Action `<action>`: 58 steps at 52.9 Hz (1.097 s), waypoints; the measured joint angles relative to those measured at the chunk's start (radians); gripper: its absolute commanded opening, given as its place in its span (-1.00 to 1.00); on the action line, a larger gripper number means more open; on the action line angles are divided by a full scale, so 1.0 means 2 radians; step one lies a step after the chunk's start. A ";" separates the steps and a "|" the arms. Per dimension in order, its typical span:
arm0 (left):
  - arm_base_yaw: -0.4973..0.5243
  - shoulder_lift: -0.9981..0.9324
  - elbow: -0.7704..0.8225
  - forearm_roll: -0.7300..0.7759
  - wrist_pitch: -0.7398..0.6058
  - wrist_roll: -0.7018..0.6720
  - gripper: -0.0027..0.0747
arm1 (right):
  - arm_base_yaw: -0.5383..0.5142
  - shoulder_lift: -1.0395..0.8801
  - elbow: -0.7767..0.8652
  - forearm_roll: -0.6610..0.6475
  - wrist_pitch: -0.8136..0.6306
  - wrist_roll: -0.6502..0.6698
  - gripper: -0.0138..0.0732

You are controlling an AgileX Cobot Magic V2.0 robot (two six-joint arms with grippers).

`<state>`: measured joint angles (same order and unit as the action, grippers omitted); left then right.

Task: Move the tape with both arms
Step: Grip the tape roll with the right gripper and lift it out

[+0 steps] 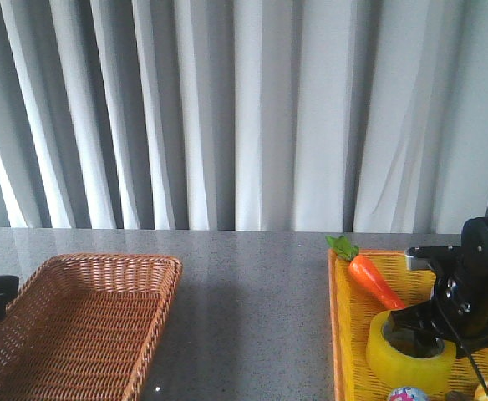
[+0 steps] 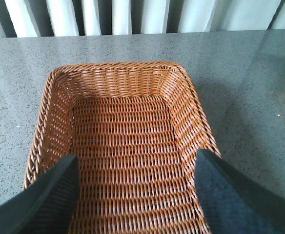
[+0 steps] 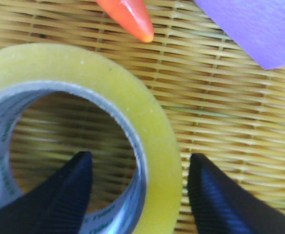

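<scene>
We are straddling the tape's [image 3: 103,97] wall with our right gripper [image 3: 137,195], one finger inside the core, one outside, jaws part open and closing. The tape is lying flat in the yellow tray [image 1: 348,334], just beside the carrot [image 1: 374,280]. Our left gripper [image 2: 137,195] is hanging open over the brown basket [image 2: 59,87], holding nothing.

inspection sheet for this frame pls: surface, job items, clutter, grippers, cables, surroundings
Surface: grey speckled table, bare between the baskets.
Job's things: tape lies flat in the yellow basket.
Clutter: toy carrot beside the tape; purple item; patterned ball; wicker basket holding nothing.
Grippers: right gripper open, one finger inside the core, one outside the roll wall; left gripper open above the wicker basket.
Cables: thin black cable hanging by the right arm.
Surroundings: grey-white curtain behind the table.
</scene>
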<state>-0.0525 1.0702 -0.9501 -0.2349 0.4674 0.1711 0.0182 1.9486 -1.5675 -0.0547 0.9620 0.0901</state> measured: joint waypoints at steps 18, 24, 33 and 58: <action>0.000 0.000 0.000 0.000 0.014 0.000 0.01 | -0.001 0.007 0.000 -0.005 -0.012 0.005 -0.59; 0.000 0.000 0.000 0.000 0.014 0.000 -0.01 | -0.001 0.009 -0.007 -0.006 -0.002 0.005 -0.57; 0.000 0.000 0.000 0.000 0.014 0.000 -0.01 | -0.001 0.007 -0.056 -0.014 0.044 0.005 -0.55; 0.000 0.000 0.000 0.000 0.014 0.000 -0.01 | 0.068 -0.078 -0.193 0.066 0.069 -0.063 -0.44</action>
<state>-0.0525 1.0702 -0.9501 -0.2349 0.4946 0.1711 0.1537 1.7921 -1.9525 0.0775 1.1007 -0.0356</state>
